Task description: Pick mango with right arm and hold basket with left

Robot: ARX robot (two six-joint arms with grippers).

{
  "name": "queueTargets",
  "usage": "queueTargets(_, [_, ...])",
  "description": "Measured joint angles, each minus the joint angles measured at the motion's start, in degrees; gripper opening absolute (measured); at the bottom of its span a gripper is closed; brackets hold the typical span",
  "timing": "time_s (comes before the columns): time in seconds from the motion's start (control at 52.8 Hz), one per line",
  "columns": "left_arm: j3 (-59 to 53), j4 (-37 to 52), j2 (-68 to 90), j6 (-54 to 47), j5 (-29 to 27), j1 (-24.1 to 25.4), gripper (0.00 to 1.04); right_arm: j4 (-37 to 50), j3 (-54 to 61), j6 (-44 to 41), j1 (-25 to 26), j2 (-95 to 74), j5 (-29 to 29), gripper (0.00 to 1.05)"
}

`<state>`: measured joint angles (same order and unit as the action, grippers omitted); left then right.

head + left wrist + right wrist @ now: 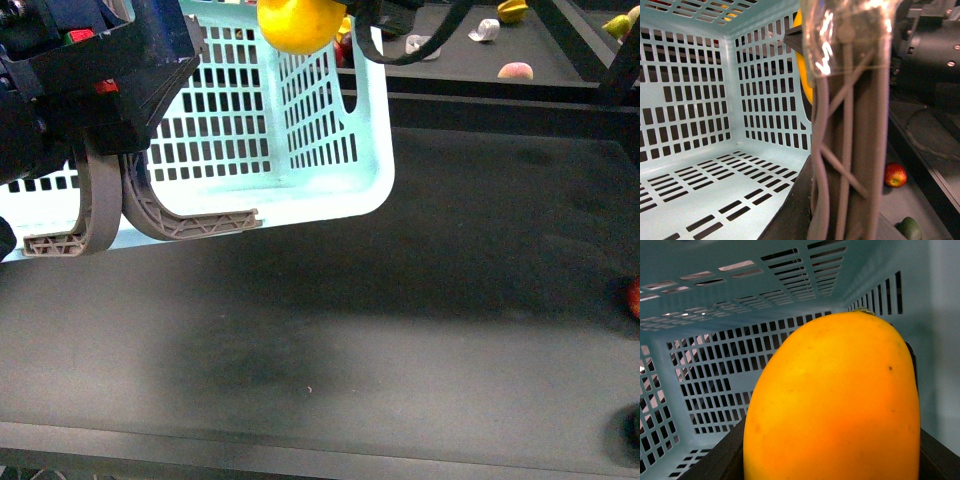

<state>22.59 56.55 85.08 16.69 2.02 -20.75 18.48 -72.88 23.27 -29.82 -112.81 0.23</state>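
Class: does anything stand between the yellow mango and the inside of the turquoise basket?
Nothing visible does. The smooth yellow mango hangs right at the light turquoise slotted plastic basket, whose visible inside is bare.

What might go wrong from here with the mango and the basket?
The mango hangs near the rim of the basket, not its middle; released here it may clip the wall and bounce out. The basket is held tilted off the table by the left end effector; a dropped mango could jolt that hold.
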Motion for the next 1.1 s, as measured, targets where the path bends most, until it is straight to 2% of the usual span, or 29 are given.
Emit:
queueTargets(0.246, [0.0,0.0,0.0,0.0,0.0,0.0,0.05,0.2,-3.6,0.4,-1.1,-3.6,1.2,0.61])
queueTargets(0.303, [0.0,0.0,0.0,0.0,0.0,0.0,0.05,0.9,-3.6,0.6,-1.3,-3.9,1.2,0.68])
queueTargets(0.398, [0.0,0.0,0.0,0.0,0.0,0.0,0.05,2.4,-3.6,1.1,-1.6,-3.8,1.4,0.86])
queueTargets(0.492, [0.0,0.0,0.0,0.0,0.0,0.0,0.05,4.1,-3.2,1.9,-1.6,-3.1,1.8,0.98])
queueTargets(0.72, [-0.5,-0.2,0.0,0.5,0.3,0.0,0.05,9.0,3.6,3.8,-0.7,3.7,3.4,0.96])
queueTargets(0.947, [-0.6,-0.2,0.0,0.4,-0.3,0.0,0.05,13.7,16.6,4.1,2.1,17.9,9.4,0.96])
queueTargets(1.098, [-0.6,-0.2,0.0,0.4,-0.1,0.0,0.05,15.3,29.2,2.5,4.4,30.4,14.2,0.96])
